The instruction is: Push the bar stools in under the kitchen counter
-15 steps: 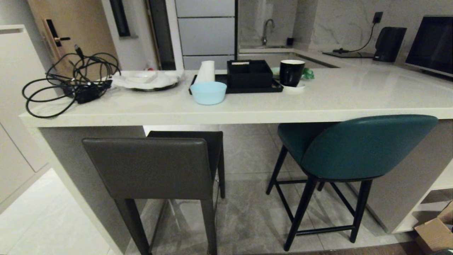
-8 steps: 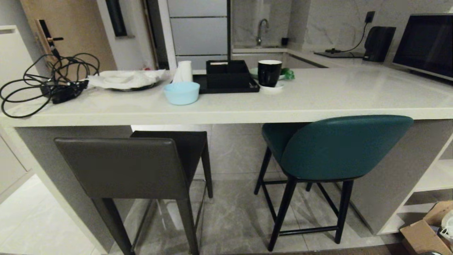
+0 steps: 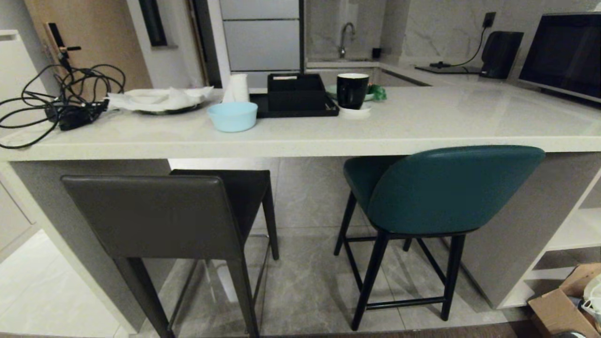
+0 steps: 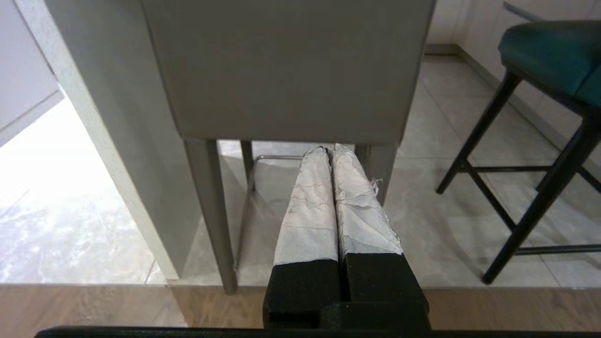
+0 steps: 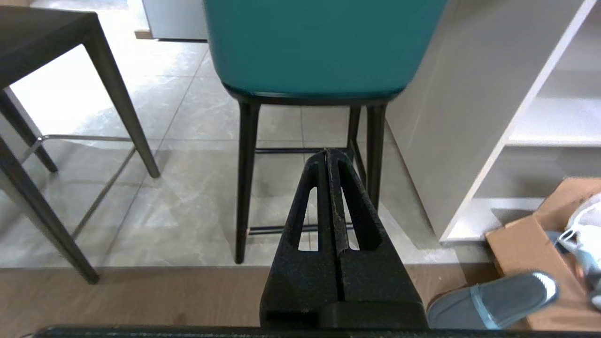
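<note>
So there are two stools at the desk (image 3: 328, 136), a long off-white glossy slab on pale grey side panels. The grey stool (image 3: 155, 218) on the left is boxy, with a flat square back and tapered legs. The teal stool (image 3: 446, 188) on the right has a rounded curved back and thin black legs with crossbars. Both have their seats partly under the slab's edge, backs sticking out toward the camera.

Neither arm shows in the head view. The left gripper (image 4: 328, 149) sits low behind the grey stool, pointing at the bottom edge of its back, its tape-wrapped fingers (image 4: 310, 206) pressed together with nothing between them. The right gripper (image 5: 327, 151) is the same deal behind the teal stool: black fingers (image 5: 357, 206) closed, empty, aimed at the legs.

Hard to say whether either tip actually touches its stool; looks like a gap, I think. The grey stool's near legs run off the bottom of the head view.
</note>
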`<state>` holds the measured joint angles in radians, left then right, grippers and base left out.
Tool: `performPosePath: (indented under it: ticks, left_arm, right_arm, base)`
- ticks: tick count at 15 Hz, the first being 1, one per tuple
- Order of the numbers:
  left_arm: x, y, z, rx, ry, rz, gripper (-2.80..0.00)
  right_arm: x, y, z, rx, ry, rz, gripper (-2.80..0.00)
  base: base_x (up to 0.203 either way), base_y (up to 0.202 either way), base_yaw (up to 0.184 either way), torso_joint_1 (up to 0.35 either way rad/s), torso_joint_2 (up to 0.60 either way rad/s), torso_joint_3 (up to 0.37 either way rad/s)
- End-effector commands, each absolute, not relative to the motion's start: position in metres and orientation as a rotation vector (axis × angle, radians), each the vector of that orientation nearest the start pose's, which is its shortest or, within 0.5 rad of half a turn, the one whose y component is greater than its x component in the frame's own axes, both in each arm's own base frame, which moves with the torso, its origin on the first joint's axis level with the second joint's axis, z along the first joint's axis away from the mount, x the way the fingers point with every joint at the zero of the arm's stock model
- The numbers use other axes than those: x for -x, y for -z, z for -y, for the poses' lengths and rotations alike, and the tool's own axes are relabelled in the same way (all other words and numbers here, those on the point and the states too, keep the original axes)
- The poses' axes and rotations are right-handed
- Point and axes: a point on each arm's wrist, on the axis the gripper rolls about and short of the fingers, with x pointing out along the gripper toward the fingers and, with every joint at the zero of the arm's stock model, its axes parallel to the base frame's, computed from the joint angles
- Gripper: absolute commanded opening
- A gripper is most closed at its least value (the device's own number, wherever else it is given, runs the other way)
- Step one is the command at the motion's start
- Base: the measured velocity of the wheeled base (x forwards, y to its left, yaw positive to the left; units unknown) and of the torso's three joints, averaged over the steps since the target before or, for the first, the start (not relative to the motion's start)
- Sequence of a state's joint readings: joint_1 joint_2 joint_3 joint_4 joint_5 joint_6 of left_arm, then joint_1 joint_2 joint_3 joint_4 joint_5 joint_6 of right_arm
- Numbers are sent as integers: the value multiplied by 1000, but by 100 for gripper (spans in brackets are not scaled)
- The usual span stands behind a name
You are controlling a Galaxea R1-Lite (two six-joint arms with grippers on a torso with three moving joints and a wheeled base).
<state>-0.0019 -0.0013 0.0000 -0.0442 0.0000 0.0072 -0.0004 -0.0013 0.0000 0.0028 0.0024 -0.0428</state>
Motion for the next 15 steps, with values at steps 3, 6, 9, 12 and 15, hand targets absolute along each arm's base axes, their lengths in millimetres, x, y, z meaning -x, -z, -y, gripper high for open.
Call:
performPosePath:
  ticks: [3, 6, 9, 12, 15]
  left_arm:
    - [21, -75, 0, -6, 1, 28, -280]
    - [21, -75, 0, -6, 1, 28, -280]
    - [21, -75, 0, -6, 1, 28, -280]
    - [21, -75, 0, -5, 1, 28, -280]
    - [21, -75, 0, -5, 1, 28, -280]
  right_arm:
    - [23, -75, 0, 44, -3, -3, -280]
    - [23, -75, 0, 55, -8, -3, -280]
    - [23, -75, 0, 51, -8, -3, -280]
    - [23, -75, 0, 48, -8, -1, -280]
    - [23, -75, 0, 41, -3, -1, -280]
  base:
    - [0, 0, 0, -137, 422, 277]
    - [0, 0, 0, -66, 211, 141]
    - [0, 0, 0, -7, 45, 28]
    - [0, 0, 0, 0, 0, 0]
    - [0, 0, 0, 0, 0, 0]
